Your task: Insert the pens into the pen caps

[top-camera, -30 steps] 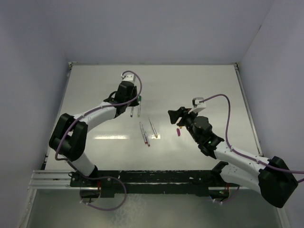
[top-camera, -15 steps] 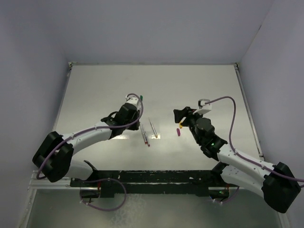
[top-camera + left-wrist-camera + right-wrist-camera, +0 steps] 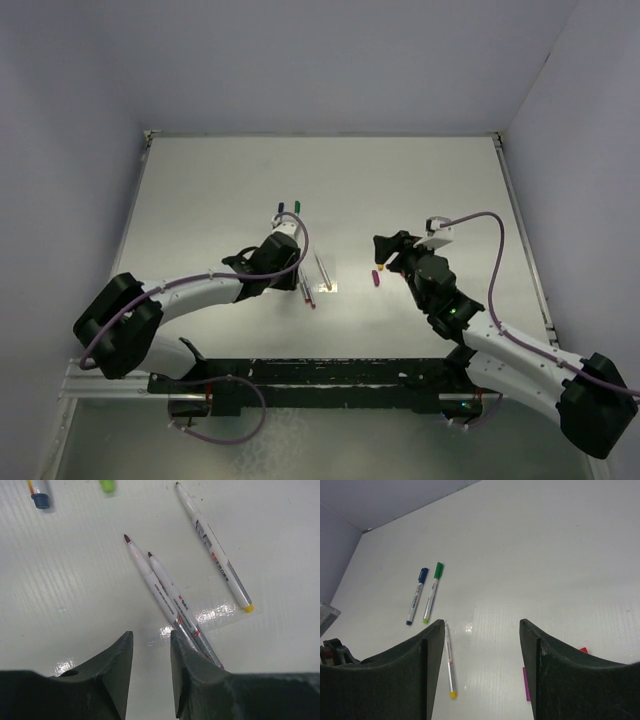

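Two uncapped whitish pens (image 3: pixel 167 597) lie side by side on the table, just ahead of my left gripper (image 3: pixel 150 639), which is open a narrow gap and empty. A third pen (image 3: pixel 215 550) with a yellow end lies to their right; it also shows in the right wrist view (image 3: pixel 449 665). A blue-capped pen (image 3: pixel 417 596) and a green-capped pen (image 3: pixel 432 592) lie together farther back. My right gripper (image 3: pixel 482 625) is partly open and empty, above a magenta cap (image 3: pixel 526 684); a bit of a red cap (image 3: pixel 583 650) shows beside its right finger.
In the top view the two loose pens (image 3: pixel 305 290) lie mid-table, the capped pair (image 3: pixel 288 210) behind them and the magenta cap (image 3: pixel 375 279) between the left gripper (image 3: pixel 292 262) and the right gripper (image 3: pixel 383 255). Walls enclose the table (image 3: pixel 450 190).
My left arm has drawn back toward the near side, leaving the blue- and green-capped pens lying at the back. My right gripper has shifted slightly right and nearer.
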{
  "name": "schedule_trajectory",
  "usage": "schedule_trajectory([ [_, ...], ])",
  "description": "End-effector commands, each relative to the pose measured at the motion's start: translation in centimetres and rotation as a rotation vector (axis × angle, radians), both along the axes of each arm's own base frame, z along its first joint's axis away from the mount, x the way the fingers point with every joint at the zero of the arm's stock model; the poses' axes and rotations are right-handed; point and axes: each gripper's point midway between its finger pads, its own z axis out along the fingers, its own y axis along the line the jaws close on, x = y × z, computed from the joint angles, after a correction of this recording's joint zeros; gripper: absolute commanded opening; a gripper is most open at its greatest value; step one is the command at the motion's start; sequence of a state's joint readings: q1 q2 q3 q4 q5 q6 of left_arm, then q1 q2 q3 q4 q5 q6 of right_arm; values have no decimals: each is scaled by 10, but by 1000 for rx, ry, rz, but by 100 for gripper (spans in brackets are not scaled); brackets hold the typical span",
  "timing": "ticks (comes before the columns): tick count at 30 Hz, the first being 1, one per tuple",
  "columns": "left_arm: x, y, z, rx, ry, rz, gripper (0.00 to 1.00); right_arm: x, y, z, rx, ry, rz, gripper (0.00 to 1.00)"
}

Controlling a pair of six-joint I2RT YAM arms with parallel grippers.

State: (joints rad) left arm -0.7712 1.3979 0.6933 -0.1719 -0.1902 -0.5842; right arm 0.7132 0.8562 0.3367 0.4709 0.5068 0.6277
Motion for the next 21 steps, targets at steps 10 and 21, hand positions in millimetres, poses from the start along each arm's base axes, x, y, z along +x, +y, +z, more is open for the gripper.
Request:
schedule_trajectory([
  [10, 18, -25, -1, -17, -39, -10, 41, -2, 1, 11, 57, -40, 5, 63],
  [21, 17, -21, -11, 42, -21, -14, 41, -1, 3, 9, 60, -38, 9, 63],
])
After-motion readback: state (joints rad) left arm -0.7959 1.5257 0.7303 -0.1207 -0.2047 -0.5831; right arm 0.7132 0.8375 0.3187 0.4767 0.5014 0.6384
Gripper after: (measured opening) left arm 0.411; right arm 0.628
